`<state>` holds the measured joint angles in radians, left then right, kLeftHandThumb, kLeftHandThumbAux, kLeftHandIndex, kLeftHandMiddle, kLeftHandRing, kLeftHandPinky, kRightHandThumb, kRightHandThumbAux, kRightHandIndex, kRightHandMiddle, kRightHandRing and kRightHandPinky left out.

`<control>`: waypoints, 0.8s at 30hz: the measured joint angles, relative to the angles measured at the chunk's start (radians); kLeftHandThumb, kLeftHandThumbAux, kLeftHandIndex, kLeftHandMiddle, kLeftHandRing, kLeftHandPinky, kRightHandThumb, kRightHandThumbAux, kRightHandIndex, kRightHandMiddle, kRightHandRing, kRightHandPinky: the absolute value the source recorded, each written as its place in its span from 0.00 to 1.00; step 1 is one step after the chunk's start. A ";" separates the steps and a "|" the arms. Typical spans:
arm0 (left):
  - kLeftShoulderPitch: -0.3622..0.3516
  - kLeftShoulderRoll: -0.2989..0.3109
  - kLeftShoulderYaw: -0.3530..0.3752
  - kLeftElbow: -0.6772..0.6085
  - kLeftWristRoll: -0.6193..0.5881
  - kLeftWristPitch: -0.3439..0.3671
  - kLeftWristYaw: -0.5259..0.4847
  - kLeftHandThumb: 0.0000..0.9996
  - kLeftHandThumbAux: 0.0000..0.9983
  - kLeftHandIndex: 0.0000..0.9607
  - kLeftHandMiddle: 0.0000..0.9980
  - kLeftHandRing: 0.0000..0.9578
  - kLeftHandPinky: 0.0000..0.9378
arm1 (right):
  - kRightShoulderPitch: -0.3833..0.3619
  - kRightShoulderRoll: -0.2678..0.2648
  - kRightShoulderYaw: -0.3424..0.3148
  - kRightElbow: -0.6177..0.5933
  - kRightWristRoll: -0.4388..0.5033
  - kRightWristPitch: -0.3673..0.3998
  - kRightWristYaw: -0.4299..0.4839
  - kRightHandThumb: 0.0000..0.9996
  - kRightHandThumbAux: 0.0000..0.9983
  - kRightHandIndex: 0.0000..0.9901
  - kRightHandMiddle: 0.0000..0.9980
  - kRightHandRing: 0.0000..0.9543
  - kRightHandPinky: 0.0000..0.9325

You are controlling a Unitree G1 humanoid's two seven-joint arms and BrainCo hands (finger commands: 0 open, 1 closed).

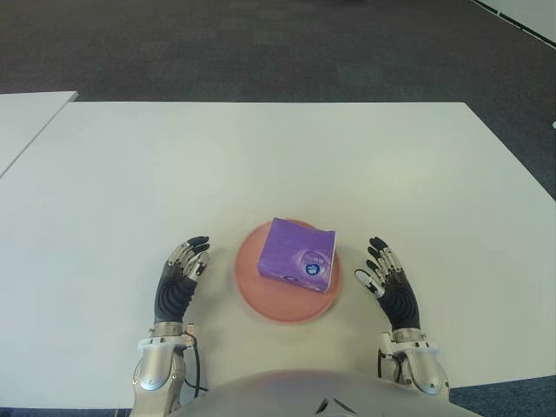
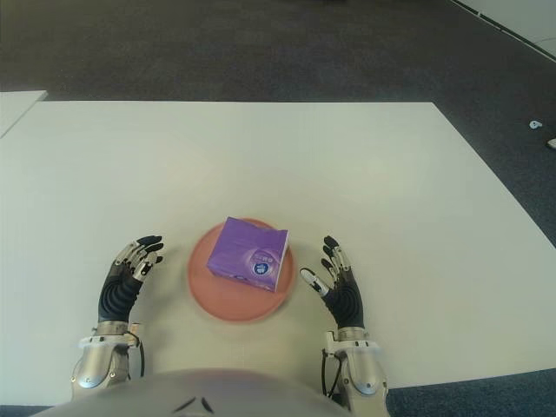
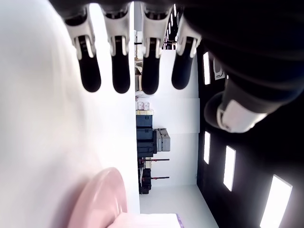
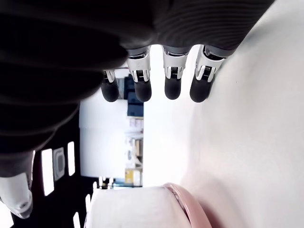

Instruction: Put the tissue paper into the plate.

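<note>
1. Purple tissue pack (image 1: pixel 301 254) lies in the pink plate (image 1: pixel 261 295), toward its far right edge, one corner overhanging the rim.
2. Left hand (image 1: pixel 181 278) just left of plate, right hand (image 1: pixel 387 280) just right; both with fingers spread, empty.
3. Placement looks done; any retreat should avoid nudging the rim.
4. White table (image 1: pixel 261 156) underneath.

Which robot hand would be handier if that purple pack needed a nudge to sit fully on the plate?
Probably the right robot hand. The pack lies toward the plate's right side, its edge near that rim. The left robot hand is farther from it. Both are open.
</note>
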<state>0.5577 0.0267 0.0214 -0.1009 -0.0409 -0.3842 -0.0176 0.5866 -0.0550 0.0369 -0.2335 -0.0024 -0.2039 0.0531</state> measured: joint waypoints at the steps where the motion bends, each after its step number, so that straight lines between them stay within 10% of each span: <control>1: 0.001 0.000 0.000 -0.001 0.000 0.000 -0.001 0.20 0.53 0.28 0.25 0.26 0.30 | -0.001 -0.002 -0.001 0.003 0.000 -0.003 0.000 0.22 0.60 0.04 0.06 0.02 0.00; 24: 0.008 -0.001 -0.010 -0.038 -0.008 0.074 -0.014 0.21 0.55 0.27 0.27 0.28 0.33 | -0.017 -0.027 -0.028 0.033 -0.008 -0.029 0.005 0.17 0.59 0.03 0.07 0.00 0.00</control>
<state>0.5656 0.0261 0.0116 -0.1393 -0.0491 -0.3098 -0.0311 0.5694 -0.0819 0.0089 -0.2000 -0.0107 -0.2328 0.0582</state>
